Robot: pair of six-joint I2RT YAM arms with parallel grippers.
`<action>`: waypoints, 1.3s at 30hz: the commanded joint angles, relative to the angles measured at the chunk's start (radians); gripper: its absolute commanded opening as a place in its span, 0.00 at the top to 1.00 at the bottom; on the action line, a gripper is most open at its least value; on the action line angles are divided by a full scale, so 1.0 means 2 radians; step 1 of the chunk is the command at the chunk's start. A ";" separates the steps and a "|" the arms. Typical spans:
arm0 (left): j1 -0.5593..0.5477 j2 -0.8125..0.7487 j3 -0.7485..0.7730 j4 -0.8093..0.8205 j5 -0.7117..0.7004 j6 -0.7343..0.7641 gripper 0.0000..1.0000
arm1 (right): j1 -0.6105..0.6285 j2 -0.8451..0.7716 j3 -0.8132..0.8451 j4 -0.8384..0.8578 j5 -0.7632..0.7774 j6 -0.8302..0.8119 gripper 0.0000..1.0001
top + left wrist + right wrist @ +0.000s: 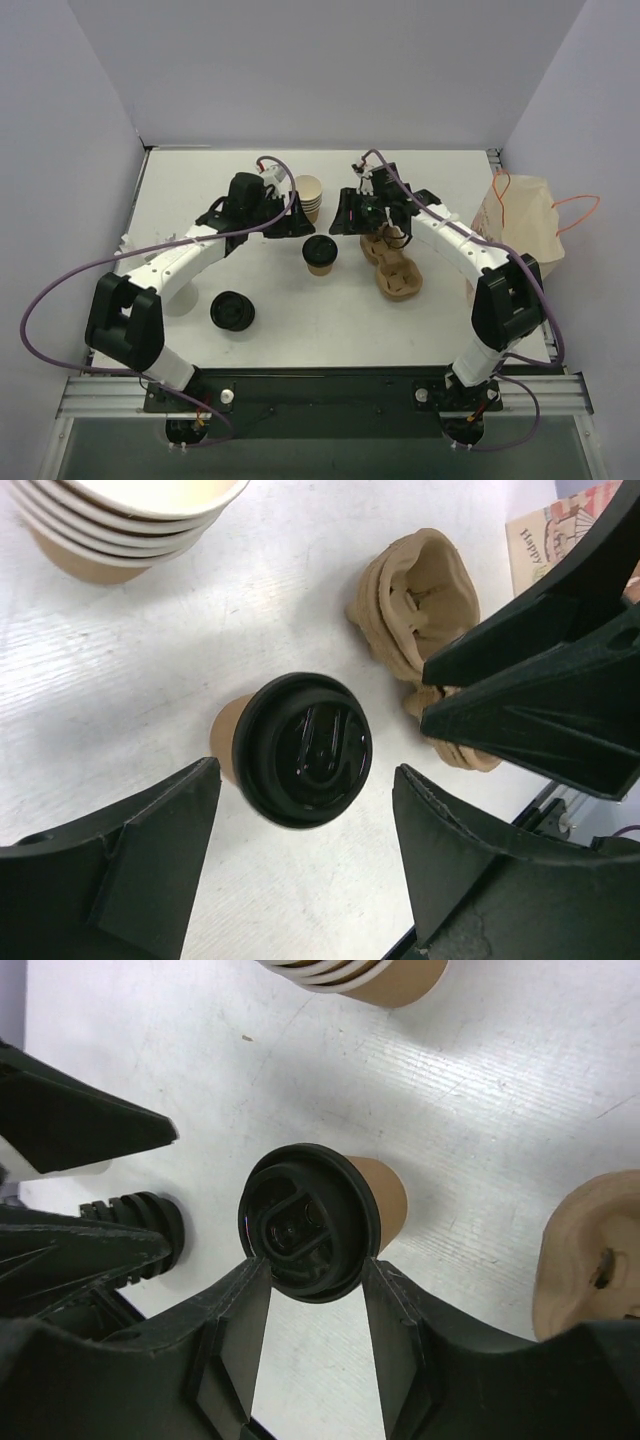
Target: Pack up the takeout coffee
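The takeout coffee, a tan paper cup with a black lid (320,252), stands upright mid-table. In the left wrist view the cup (300,748) lies below and between my wide-open fingers. My left gripper (288,224) hovers just to the cup's upper left, open and empty. In the right wrist view the cup's lid (305,1222) sits just beyond my fingertips (262,1270), which frame its near edge. My right gripper (362,216) hovers to the cup's upper right, open and empty.
A stack of nested tan cups (310,197) stands behind the coffee. The brown pulp cup carrier (392,266) lies to its right. A stack of black lids (232,311) sits front left. A paper bag (525,218) with orange handles stands at the right edge.
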State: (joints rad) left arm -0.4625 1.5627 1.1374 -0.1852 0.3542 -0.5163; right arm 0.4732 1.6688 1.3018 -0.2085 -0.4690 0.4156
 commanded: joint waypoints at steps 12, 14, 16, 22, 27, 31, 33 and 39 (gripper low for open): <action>0.031 -0.266 -0.078 -0.108 -0.109 0.082 0.03 | 0.077 0.041 0.101 -0.097 0.149 -0.102 0.60; 0.032 -0.287 -0.093 -0.108 -0.119 0.109 0.03 | 0.078 0.051 0.106 -0.099 0.149 -0.109 0.63; 0.031 -0.316 -0.120 -0.107 -0.129 0.136 0.03 | 0.079 0.058 0.108 -0.101 0.152 -0.110 0.65; 0.030 -0.374 -0.158 -0.090 -0.143 0.147 0.04 | 0.080 0.075 0.115 -0.103 0.150 -0.117 0.68; 0.030 -0.366 -0.155 -0.101 -0.143 0.148 0.05 | 0.082 0.082 0.118 -0.103 0.141 -0.119 0.70; 0.030 -0.366 -0.153 -0.105 -0.142 0.148 0.07 | 0.084 0.089 0.121 -0.103 0.142 -0.118 0.73; 0.030 -0.371 -0.154 -0.104 -0.145 0.148 0.07 | 0.085 0.091 0.122 -0.103 0.143 -0.119 0.78; 0.030 -0.383 -0.158 -0.105 -0.156 0.150 0.07 | 0.086 0.098 0.128 -0.103 0.142 -0.116 0.81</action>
State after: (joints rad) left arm -0.4042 0.8246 0.8101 -0.4042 0.0685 -0.2306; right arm 0.6369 1.8488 1.5124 -0.3904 -0.1883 0.1841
